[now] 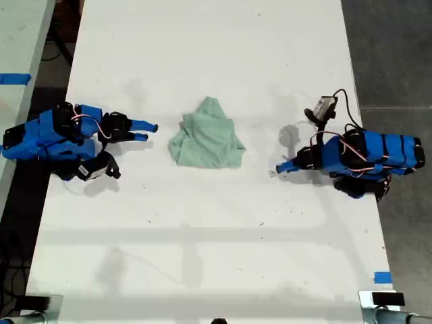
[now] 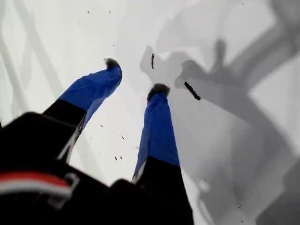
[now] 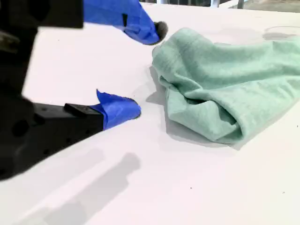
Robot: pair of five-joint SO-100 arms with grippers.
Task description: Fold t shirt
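The t shirt (image 1: 208, 142) lies crumpled in a mint-green heap at the middle of the white table (image 1: 202, 256). In the exterior view's left, my second gripper (image 1: 147, 131) lies low and open, its blue fingertips pointing at the shirt a short gap away. The second wrist view shows the t shirt (image 3: 225, 89) just beyond my second gripper (image 3: 147, 70), not touching it. In the exterior view's right, my first gripper (image 1: 278, 169) points down at bare table, apart from the shirt. My first gripper (image 2: 136, 76) is open with nothing between its fingers.
Blue tape marks sit on a neighbouring surface (image 1: 15, 78) in the exterior view's left and at the table's near right edge (image 1: 382, 277). Dark floor (image 1: 391, 54) runs past the table's right edge in the exterior view. Small dark specks (image 2: 192, 91) dot the table under my first gripper.
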